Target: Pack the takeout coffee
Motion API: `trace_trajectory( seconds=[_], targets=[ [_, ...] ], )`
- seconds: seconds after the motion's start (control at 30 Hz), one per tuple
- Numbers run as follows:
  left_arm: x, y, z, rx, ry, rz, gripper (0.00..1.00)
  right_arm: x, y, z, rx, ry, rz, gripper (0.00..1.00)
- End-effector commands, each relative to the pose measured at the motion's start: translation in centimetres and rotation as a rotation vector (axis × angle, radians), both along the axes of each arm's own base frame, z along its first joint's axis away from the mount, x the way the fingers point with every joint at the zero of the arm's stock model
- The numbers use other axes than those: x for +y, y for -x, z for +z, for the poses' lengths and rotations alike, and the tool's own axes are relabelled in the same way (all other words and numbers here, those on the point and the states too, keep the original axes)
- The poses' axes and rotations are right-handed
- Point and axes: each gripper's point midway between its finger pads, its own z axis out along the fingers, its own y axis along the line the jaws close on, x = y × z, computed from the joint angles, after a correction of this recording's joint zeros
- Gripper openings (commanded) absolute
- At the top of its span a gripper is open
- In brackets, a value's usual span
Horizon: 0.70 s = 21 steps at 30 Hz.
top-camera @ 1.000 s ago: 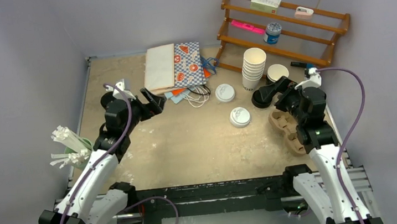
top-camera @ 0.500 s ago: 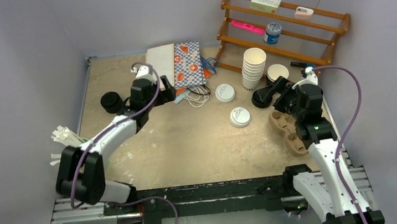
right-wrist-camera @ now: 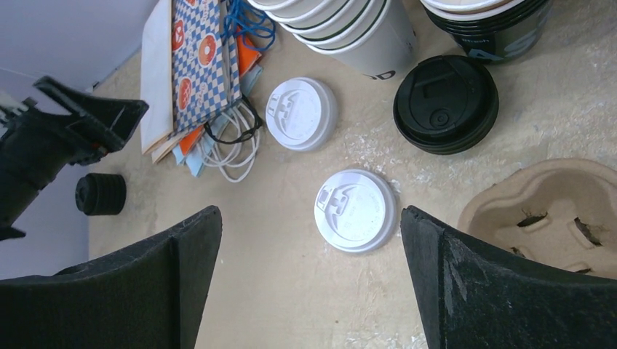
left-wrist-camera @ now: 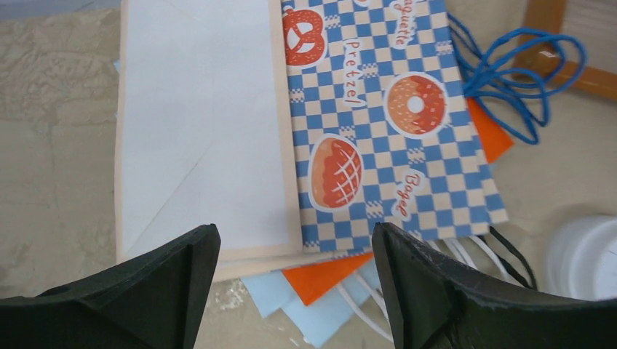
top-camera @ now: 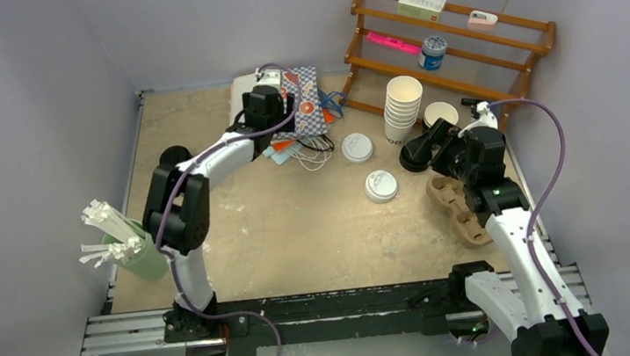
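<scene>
The left pincer [left-wrist-camera: 295, 247] hangs wide open and empty over the flat bags at the far side of the worktop [top-camera: 299, 224]. Its gap spans the seam where the white bag [left-wrist-camera: 204, 123] meets the checked bag [left-wrist-camera: 378, 123]. If we close here, we may pinch both edges, or skid on paper lying flat. The bags overlap and their cord handles [left-wrist-camera: 509, 80] are tangled, so lifting one could drag the rest.

The right pincer [right-wrist-camera: 311, 218] is just as wide and just as empty, over a loose white lid [right-wrist-camera: 355, 209], which is not what we want. As for the coffee, we make out a short pile of black lids [right-wrist-camera: 445, 104] just beside the cup stack [right-wrist-camera: 349, 29], near the carrier [right-wrist-camera: 546, 211]. From above we cannot tell whether a cup stands under it. Reaching for it, a finger could clip the stack and topple it, or tip a full cup.
</scene>
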Motion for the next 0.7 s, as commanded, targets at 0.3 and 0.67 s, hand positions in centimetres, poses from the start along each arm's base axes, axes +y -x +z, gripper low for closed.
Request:
trace_trajectory(
  seconds=[0.3,0.67],
  targets=[
    [2.2,-4.2,-4.6,0.102,-0.294,0.111,0.69,0.0,-1.3,3.3,-0.082,0.074,0.011,0.91],
    [2.5,-5.2,-7.9,0.176,-0.374,0.132,0.6,0.6,-1.8,3.8,-0.082,0.09,0.028,0.88]
  ],
)
